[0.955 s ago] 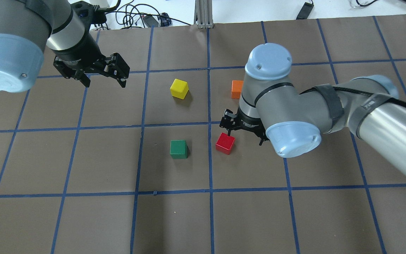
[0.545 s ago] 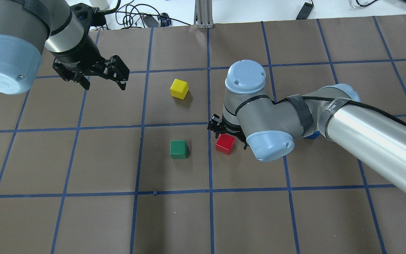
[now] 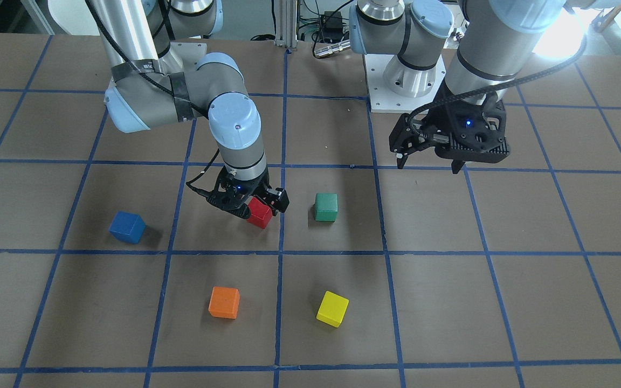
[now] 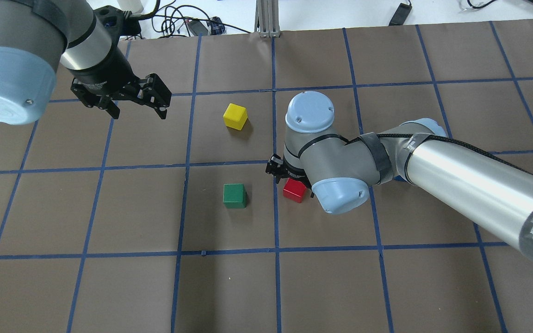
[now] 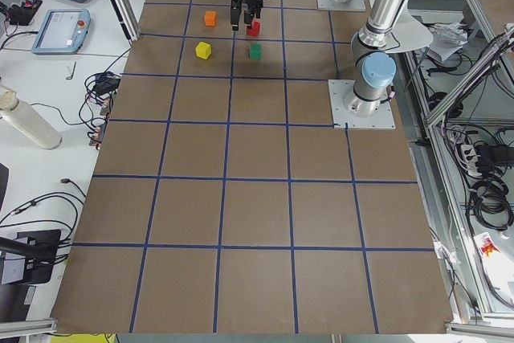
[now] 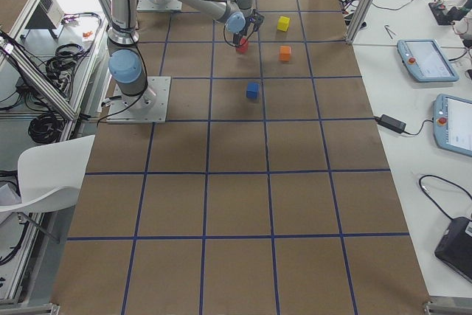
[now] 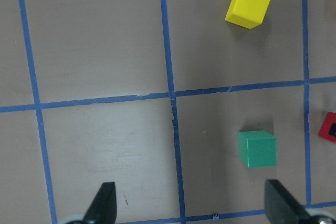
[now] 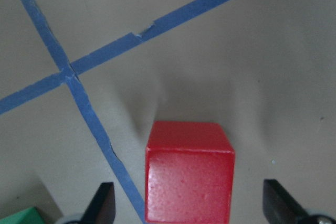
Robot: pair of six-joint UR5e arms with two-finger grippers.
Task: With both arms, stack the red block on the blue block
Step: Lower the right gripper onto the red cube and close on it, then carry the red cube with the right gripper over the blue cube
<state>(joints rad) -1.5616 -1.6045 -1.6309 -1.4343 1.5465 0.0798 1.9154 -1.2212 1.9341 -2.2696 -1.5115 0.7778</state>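
Observation:
The red block (image 3: 260, 214) sits on the brown table, near a blue tape crossing. My right gripper (image 3: 248, 207) is open and low over it, one finger on each side. In the right wrist view the red block (image 8: 189, 174) lies between the fingertips (image 8: 105, 203) with a gap on both sides. In the overhead view the red block (image 4: 294, 190) shows partly under the right wrist. The blue block (image 3: 126, 227) stands alone, apart from the red one, and is hidden by the right arm in the overhead view. My left gripper (image 4: 139, 111) is open, empty and raised at the table's left.
A green cube (image 4: 234, 195) stands close to the red block on its left. A yellow cube (image 4: 235, 115) lies farther out. An orange cube (image 3: 224, 302) sits beyond the red block, hidden in the overhead view. Cables lie past the table's far edge.
My right arm has swung left and come down, so the open gripper now straddles the red block instead of standing beside it. The left arm has barely moved.

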